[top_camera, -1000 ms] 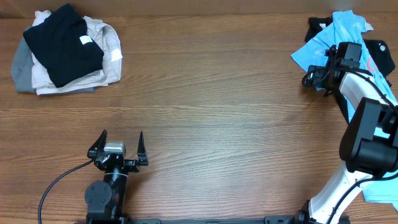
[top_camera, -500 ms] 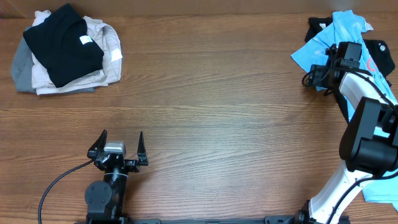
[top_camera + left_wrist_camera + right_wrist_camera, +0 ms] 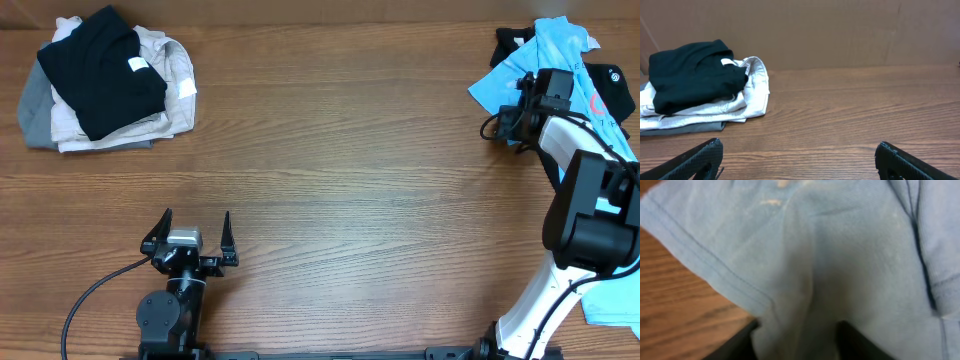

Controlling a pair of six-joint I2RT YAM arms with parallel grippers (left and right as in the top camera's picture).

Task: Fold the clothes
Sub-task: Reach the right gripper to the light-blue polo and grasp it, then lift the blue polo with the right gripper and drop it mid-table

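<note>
The light blue T-shirt (image 3: pixel 548 52) lies crumpled at the far right edge of the table, with a red mark (image 3: pixel 597 102) showing. My right gripper (image 3: pixel 512 118) is at its near left edge. In the right wrist view a raised fold of the blue T-shirt (image 3: pixel 850 255) lies between my right gripper's closing fingers (image 3: pixel 797 341). A black shirt (image 3: pixel 100 70) tops a pile at the far left and also shows in the left wrist view (image 3: pixel 690 72). My left gripper (image 3: pixel 190 238) is open and empty near the front edge, fingers wide apart (image 3: pixel 800 152).
Under the black shirt lie a beige garment (image 3: pixel 175 80) and a grey one (image 3: pixel 32 110). Another black garment (image 3: pixel 512 40) pokes out from under the blue T-shirt. A brown wall (image 3: pixel 840 30) stands behind the table.
My right wrist has shifted slightly down and toward the blue T-shirt's edge. The left arm and the pile have not moved.
</note>
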